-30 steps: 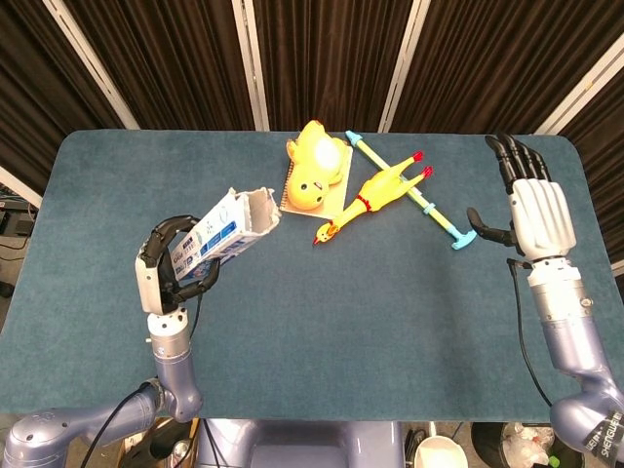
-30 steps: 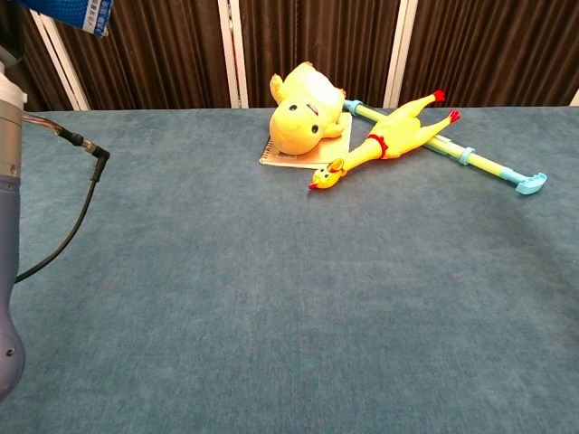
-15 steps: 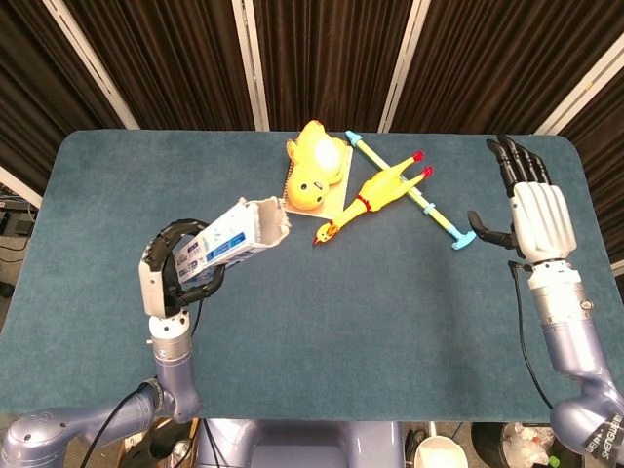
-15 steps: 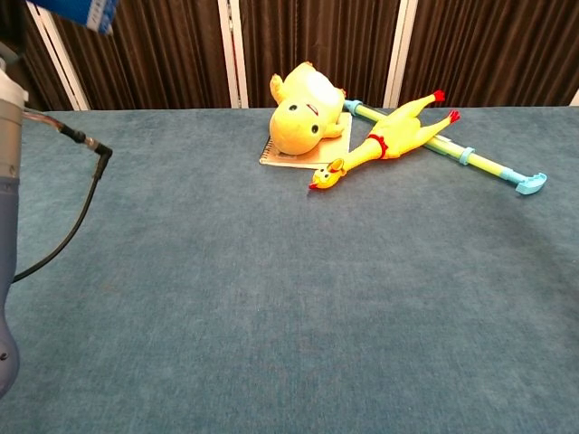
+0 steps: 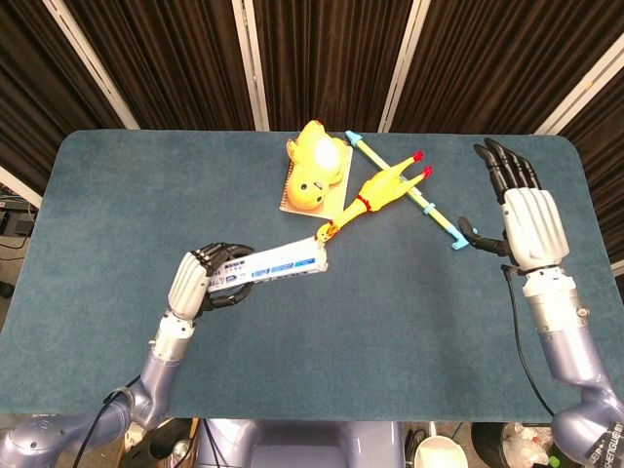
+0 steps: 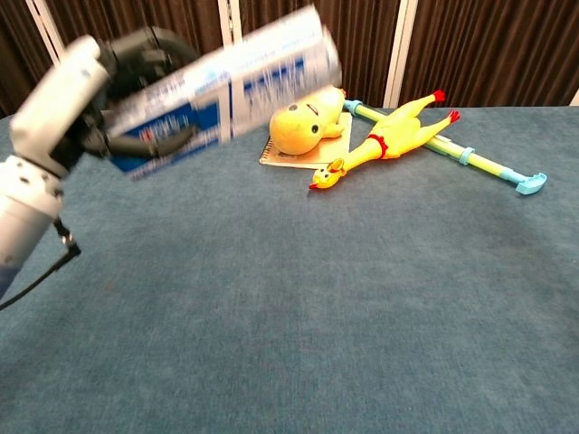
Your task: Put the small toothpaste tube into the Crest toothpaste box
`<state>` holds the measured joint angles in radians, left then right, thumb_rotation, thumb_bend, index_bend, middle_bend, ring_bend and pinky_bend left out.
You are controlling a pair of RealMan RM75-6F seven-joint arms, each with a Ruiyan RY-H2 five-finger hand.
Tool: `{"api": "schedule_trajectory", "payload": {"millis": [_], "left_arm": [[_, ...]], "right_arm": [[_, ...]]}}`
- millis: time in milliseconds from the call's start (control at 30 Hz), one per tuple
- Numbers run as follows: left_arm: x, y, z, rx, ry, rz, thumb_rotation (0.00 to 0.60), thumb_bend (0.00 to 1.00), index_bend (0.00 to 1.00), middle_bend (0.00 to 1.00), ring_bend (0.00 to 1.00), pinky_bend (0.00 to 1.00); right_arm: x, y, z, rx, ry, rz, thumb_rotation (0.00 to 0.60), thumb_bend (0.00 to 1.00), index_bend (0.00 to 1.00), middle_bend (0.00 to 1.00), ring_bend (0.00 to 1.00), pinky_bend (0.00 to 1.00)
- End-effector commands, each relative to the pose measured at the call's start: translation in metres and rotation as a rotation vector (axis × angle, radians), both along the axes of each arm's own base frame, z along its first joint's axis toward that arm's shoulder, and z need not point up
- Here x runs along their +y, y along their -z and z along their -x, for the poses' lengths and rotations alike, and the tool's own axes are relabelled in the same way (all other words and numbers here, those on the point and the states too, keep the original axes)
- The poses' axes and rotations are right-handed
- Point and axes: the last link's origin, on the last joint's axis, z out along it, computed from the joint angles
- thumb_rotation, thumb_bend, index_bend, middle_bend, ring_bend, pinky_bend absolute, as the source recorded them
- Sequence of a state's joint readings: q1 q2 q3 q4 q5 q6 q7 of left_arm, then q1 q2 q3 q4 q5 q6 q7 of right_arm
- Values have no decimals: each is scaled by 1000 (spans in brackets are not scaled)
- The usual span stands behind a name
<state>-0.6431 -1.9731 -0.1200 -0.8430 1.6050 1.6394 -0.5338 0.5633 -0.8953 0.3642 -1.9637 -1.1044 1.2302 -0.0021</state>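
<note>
Blue-and-white Crest toothpaste box (image 5: 273,267), gripped by the left hand (image 5: 200,281), now lies lower over the counter (image 5: 390,312), still tilted up. Right hand (image 5: 522,210) stays spread, holding nothing. Toothpaste tube is not visible.

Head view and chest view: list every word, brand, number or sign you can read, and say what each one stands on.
None can be read for certain.
Toothpaste box gripped in the left hand: blue and white print shows in both views, too small in the head view and motion-blurred in the chest view.
Right arm's elbow joint: a line of lettering at the frame's edge, too small to read.
</note>
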Motion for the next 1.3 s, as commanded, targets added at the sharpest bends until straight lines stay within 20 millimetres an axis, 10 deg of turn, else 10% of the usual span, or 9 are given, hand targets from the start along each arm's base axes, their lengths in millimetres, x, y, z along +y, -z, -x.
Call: {"api": "schedule_trajectory", "payload": {"millis": [33,267,500,700,1033,1300], "left_arm": [[-3,17,16,136,-66,33,600,454,301,475,451,530],[-3,32,29,293,-151,76,600,441,291,446,431,518],[-10,38,41,430,-237,126,600,299,162,186,155,177],[-16,23,35,510,-266,134,600,274,127,128,109,119],[-28,-52,32,557,-260,14,600,239,121,121,108,118],[-69,-135,72,553,-332,-72,600,100,92,52,46,78]], "right_arm": [[2,-1,-3,0,-12,0,600,348,0,0,0,67],[9,-3,-8,-12,-26,3,600,348,0,0,0,67],[16,-3,-8,-29,-25,-6,600,348,0,0,0,67],[24,0,-9,-14,-30,-20,600,348,0,0,0,67],[51,11,20,138,49,-108,600,348,0,0,0,67],[100,23,69,333,149,-153,600,348,0,0,0,37]]}}
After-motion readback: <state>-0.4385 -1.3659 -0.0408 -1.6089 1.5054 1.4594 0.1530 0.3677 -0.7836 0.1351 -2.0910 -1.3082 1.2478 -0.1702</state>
